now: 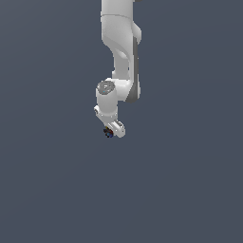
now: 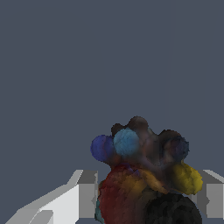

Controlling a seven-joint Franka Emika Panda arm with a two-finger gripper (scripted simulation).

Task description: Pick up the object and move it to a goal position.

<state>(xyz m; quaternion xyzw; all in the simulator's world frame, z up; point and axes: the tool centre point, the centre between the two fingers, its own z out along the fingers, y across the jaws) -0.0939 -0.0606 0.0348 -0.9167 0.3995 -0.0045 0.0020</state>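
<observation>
The object [image 2: 142, 175] is a lumpy cluster of dark blobs with blue, red and yellow lobes. It fills the space between my two grey fingers [image 2: 87, 194] in the wrist view, touching both. In the exterior view the object [image 1: 108, 133] shows as a tiny dark speck at the tip of my white gripper [image 1: 112, 131], which hangs from the arm near the middle of the scene. The gripper is shut on the object.
Only a flat blue-grey surface [image 1: 57, 180] surrounds the arm [image 1: 124, 52] on all sides. No other objects, containers or edges show in either view.
</observation>
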